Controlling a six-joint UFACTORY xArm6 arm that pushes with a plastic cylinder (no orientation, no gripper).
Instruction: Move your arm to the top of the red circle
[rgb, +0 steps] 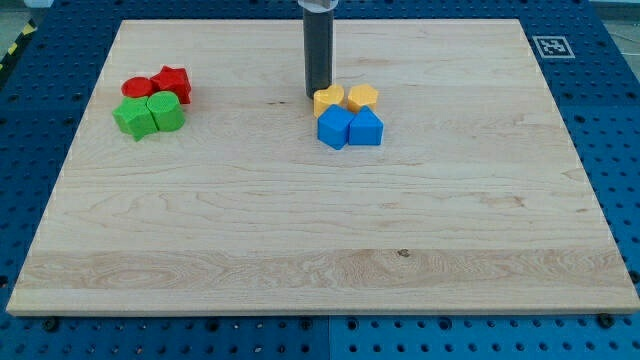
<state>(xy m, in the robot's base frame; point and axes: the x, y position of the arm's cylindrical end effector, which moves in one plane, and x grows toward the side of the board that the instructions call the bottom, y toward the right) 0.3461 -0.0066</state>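
My tip (316, 95), a bare dark rod end holding nothing, rests just left of the yellow heart-shaped block (328, 98) in the far middle of the wooden board (300, 230). The flat red circle block (137, 87) lies well to the left, slightly nearer, touching a red star block (172, 83); being round, it has no long axis.

Red circle (137, 87), seemingly black rod (318, 50)
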